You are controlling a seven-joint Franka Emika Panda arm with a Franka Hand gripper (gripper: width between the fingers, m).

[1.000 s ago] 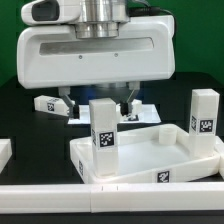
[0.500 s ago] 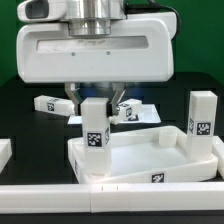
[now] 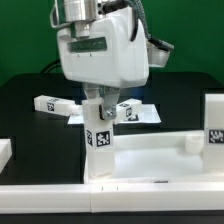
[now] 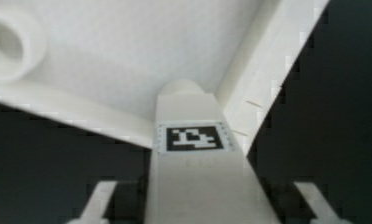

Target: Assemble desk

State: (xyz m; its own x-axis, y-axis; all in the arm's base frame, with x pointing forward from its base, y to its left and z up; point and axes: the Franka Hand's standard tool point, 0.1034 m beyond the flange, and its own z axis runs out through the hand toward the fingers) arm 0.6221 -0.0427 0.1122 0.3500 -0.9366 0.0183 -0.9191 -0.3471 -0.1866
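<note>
The desk's white tabletop (image 3: pixel 160 160) lies rim up at the front of the black table. A white square leg (image 3: pixel 100 132) with a tag stands upright at its corner on the exterior view's left. My gripper (image 3: pixel 102 108) comes down from above and is shut on that leg's upper part. In the wrist view the leg (image 4: pixel 197 150) runs between my fingers (image 4: pixel 101 200), its tagged end pointing into the tabletop (image 4: pixel 94 90) beside a round socket (image 4: pixel 5 48). Another leg (image 3: pixel 215 122) stands on the tabletop at the exterior view's right edge.
A loose leg (image 3: pixel 52 103) lies on the table at the exterior view's left, behind the tabletop. Another tagged leg (image 3: pixel 128 110) lies on the marker board (image 3: pixel 148 113) just behind my gripper. A white block (image 3: pixel 5 152) sits at the left edge, and a white rail (image 3: pixel 110 196) runs along the front.
My gripper closed on the upright leg and has twisted round with it. The tabletop swung, carrying the other standing leg toward the exterior view's right edge.
</note>
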